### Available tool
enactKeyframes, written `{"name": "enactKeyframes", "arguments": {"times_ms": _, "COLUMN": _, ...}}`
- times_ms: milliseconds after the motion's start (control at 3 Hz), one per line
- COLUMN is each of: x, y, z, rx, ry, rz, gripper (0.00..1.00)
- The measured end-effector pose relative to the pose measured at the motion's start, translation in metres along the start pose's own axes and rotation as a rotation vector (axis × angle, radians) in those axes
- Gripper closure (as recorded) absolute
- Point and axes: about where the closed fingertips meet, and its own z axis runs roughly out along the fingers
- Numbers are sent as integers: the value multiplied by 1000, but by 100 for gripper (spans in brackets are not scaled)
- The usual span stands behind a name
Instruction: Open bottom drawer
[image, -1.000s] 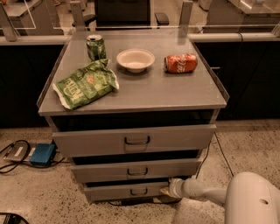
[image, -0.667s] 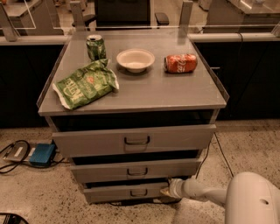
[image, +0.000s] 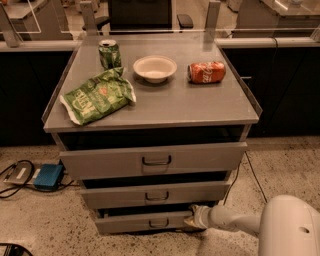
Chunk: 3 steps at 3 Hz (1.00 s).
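Observation:
The bottom drawer (image: 135, 221) is the lowest and narrowest grey front of the cabinet, with a small dark loop handle (image: 159, 223) at its middle. It stands a little way out, with a dark gap above it. My gripper (image: 192, 217) comes in from the lower right on a white arm (image: 235, 220). Its tip rests at the right end of the bottom drawer's front, near the top edge, well right of the handle.
Above are the middle drawer (image: 155, 194) and the top drawer (image: 152, 160). On the cabinet top lie a green chip bag (image: 97, 96), a green can (image: 109, 53), a white bowl (image: 155, 67) and a tipped red can (image: 206, 72). A blue box with cables (image: 47, 176) sits on the floor at left.

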Motion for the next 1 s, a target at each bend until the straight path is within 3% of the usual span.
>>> {"name": "enactKeyframes", "arguments": {"times_ms": 333, "x": 4, "y": 7, "z": -8, "rx": -9, "ry": 6, "rz": 9, "gripper": 100}}
{"name": "enactKeyframes", "arguments": {"times_ms": 667, "x": 3, "y": 6, "z": -10, "rx": -9, "ry": 6, "rz": 9, "gripper": 84}}
{"name": "enactKeyframes", "arguments": {"times_ms": 1000, "x": 3, "y": 6, "z": -10, "rx": -9, "ry": 6, "rz": 9, "gripper": 61}}
